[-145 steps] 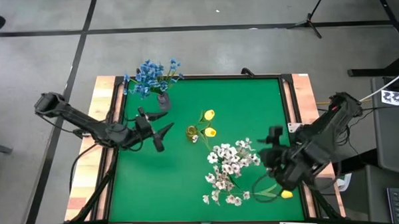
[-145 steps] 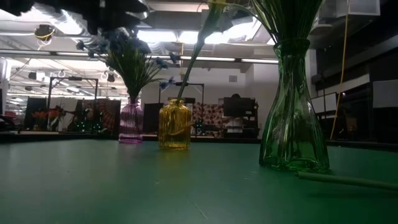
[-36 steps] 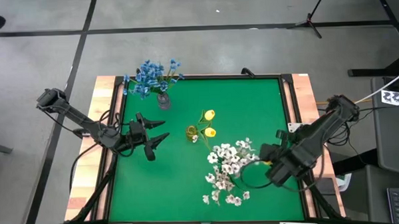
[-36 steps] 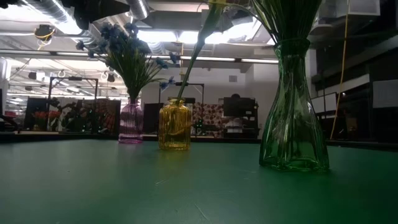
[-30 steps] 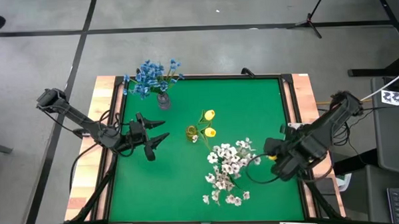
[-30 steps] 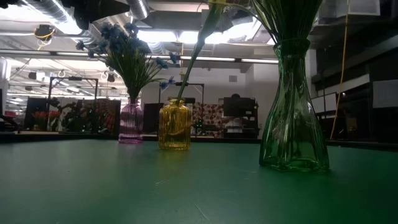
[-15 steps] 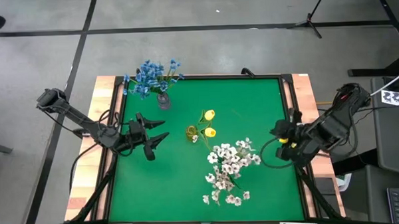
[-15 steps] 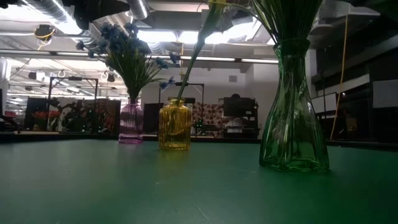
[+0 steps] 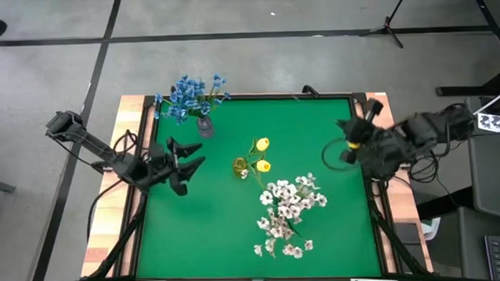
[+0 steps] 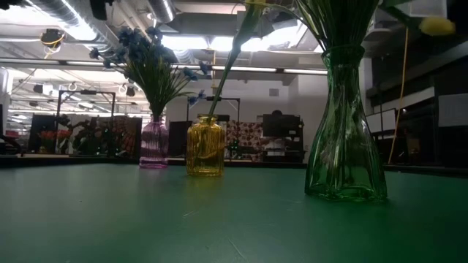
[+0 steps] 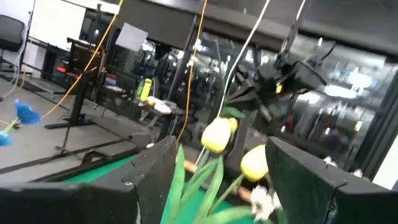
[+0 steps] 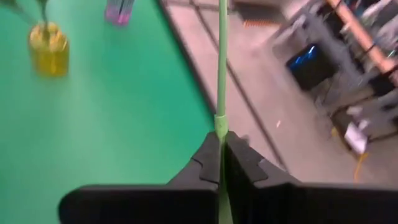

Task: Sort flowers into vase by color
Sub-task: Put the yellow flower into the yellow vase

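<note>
Carrying a yellow tulip [image 9: 353, 129] by its thin stem [image 12: 221, 74], our right gripper [image 9: 356, 141] has jaws pinched tight on it, over the green surface's [image 9: 220, 225] right edge. Risk: the stem could swivel or slip w/ such a thin grip, or the bud snags the white blossoms [image 9: 286, 208] en route. Yellow jar [image 10: 205, 147] holds two tulips [image 9: 261, 154]; purple vase [image 10: 154, 142] the blue sprigs [image 9: 190, 94]; green vase [image 10: 344, 124] the white. Left gripper [image 9: 186, 155] waits at the left side, jaws wide, empty.
</note>
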Controlling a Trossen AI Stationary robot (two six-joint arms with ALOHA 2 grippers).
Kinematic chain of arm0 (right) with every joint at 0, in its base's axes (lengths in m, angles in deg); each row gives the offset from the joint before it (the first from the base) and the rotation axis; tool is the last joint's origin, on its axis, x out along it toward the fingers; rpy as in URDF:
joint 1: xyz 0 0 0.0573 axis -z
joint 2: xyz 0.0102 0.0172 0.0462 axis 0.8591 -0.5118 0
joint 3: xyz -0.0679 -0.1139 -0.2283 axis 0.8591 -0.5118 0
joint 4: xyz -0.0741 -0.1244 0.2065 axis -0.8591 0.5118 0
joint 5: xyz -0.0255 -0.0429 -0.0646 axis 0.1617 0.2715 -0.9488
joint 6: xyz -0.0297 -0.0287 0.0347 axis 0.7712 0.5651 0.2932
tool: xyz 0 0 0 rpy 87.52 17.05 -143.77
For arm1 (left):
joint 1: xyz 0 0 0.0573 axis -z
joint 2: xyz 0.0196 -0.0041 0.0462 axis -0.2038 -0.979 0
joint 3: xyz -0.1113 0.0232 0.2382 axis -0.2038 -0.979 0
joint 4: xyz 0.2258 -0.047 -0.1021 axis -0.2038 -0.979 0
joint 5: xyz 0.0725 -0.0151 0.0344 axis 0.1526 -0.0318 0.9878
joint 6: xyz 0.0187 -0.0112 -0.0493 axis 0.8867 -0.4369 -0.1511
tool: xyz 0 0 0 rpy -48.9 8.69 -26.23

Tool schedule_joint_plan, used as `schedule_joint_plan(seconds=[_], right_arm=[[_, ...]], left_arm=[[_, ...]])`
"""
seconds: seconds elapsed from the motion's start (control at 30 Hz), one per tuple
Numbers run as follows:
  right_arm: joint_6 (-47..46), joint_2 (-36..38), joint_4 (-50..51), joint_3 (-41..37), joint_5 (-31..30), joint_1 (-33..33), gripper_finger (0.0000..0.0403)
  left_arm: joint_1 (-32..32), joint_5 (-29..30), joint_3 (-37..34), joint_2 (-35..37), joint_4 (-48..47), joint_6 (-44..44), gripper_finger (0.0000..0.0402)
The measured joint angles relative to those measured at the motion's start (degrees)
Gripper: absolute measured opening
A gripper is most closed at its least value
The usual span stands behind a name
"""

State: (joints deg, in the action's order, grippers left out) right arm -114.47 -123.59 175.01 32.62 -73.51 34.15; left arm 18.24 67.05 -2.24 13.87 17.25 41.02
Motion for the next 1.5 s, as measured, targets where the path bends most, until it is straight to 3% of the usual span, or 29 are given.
schedule_joint_plan(seconds=[0.17, 0.43, 0.57, 0.73, 0.9, 1.13, 1.33, 1.5], right_arm=[[23.38, -0.4, -14.65, 5.17, -0.45, 7.05, 0.0005], [58.79, -1.64, -40.66, 9.63, 9.06, 14.48, 0.0005], [75.51, -3.21, -47.91, 10.11, 13.05, 16.06, 0.0005], [96.89, -6.35, -52.38, 10.11, 13.27, 16.14, 0.0005], [116.35, -10.39, -53.84, 10.11, 12.16, 16.08, 0.0005], [131.24, -16.8, -61.22, 10.11, 7.64, 16.05, 0.0003], [146.38, -21.31, -73.66, 10.09, 7.23, 14.26, 0.0002], [152.74, -22.91, -79.0, 10.09, 7.67, 11.47, 0.0002]], left_arm=[[-0.04, -1.56, 1.56, 0.0, 3.16, 0.04, 0.0244], [-4.07, -19.02, 9.6, 0.04, 0.59, 0.36, 0.0244], [-8.2, -26.63, 16.35, 0.01, -10.05, -3.66, 0.0244], [-14.61, -36.42, 24.57, -0.17, -25.88, -12.8, 0.0244], [-20.2, -42.94, 30.16, -0.15, -36.03, -20.35, 0.0244], [-27.3, -51.73, 32.03, -0.17, -40.21, -28.16, 0.0244], [-32.2, -61.08, 32.1, -2.24, -40.61, -34.59, 0.0244], [-34.69, -65.48, 32.1, -6.01, -40.16, -36.53, 0.0244]])
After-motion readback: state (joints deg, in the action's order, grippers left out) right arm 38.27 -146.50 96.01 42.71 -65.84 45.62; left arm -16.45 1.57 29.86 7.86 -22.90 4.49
